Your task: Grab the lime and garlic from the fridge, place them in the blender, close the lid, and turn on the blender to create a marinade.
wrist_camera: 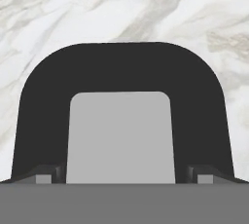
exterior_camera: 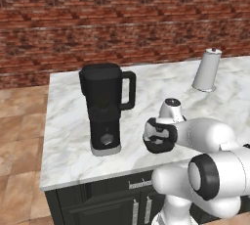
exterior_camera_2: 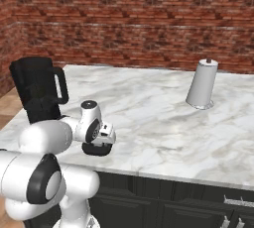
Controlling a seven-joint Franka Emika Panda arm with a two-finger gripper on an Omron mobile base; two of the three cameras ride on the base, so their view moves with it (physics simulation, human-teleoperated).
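The black blender stands on the marble counter with its jug top uncovered and its grey knob facing the front. The black lid with its light grey square cap lies flat on the counter to the blender's right, near the front edge. My gripper points straight down just above the lid. It is open, with one fingertip on each side of the cap, clear of its edges. The lime, the garlic and the fridge are out of view.
A pale grey tapered roll on a stand sits at the back right of the marble counter. Dark cabinets with silver handles run below the front edge. A brick wall stands behind.
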